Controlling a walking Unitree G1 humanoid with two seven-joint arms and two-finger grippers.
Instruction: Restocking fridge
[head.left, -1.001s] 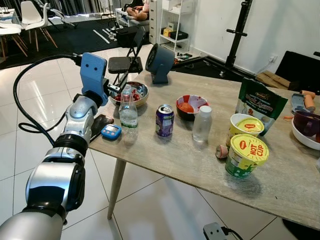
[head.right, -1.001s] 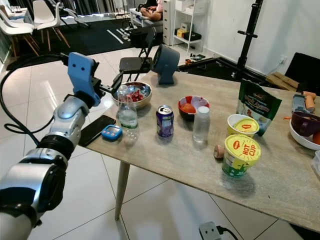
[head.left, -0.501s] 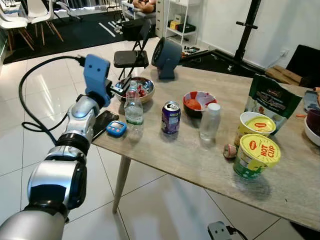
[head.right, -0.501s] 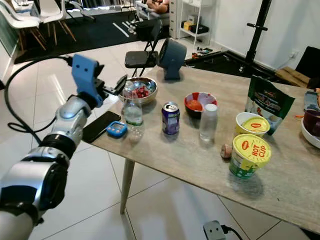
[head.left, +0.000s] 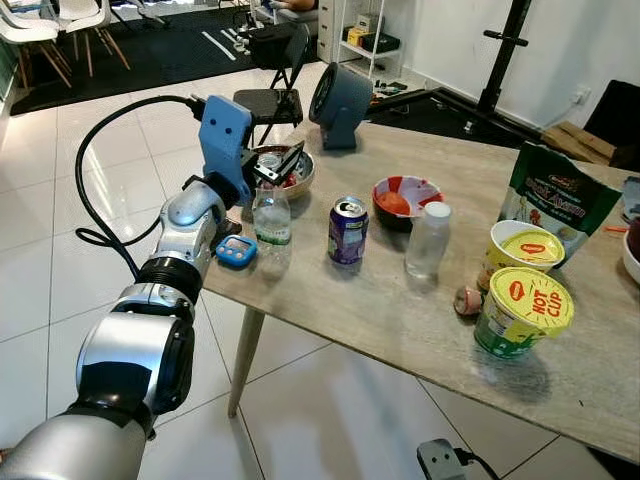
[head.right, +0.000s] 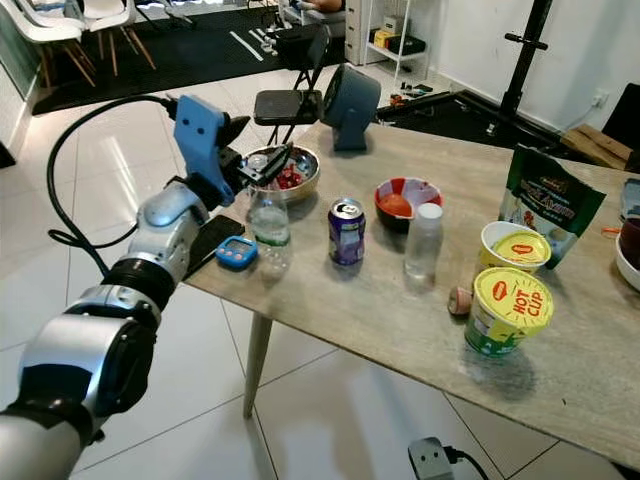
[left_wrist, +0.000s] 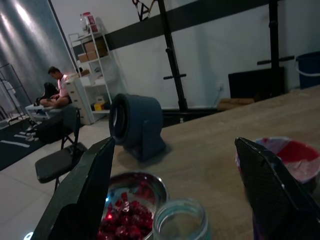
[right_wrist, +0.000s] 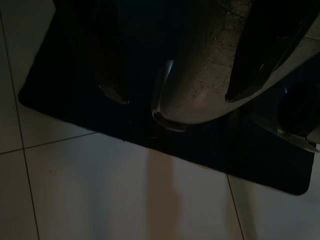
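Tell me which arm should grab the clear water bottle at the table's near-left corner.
Left. The left gripper hovers open just above the water bottle, its fingers straddling the cap. The right gripper hangs idle, pointing at the floor.

Dark purple bowl (head.left: 632, 240) cut by the picture edge, clear plastic bottle's cap (head.left: 270, 160) hidden behind black fingers (head.left: 290, 158), seated person (left_wrist: 59, 90) too small.

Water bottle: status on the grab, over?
Left pincer open, level with the water bottle's cap, not closed on it. Right arm idle. Metal bowl right behind, blue timer beside the bottle.
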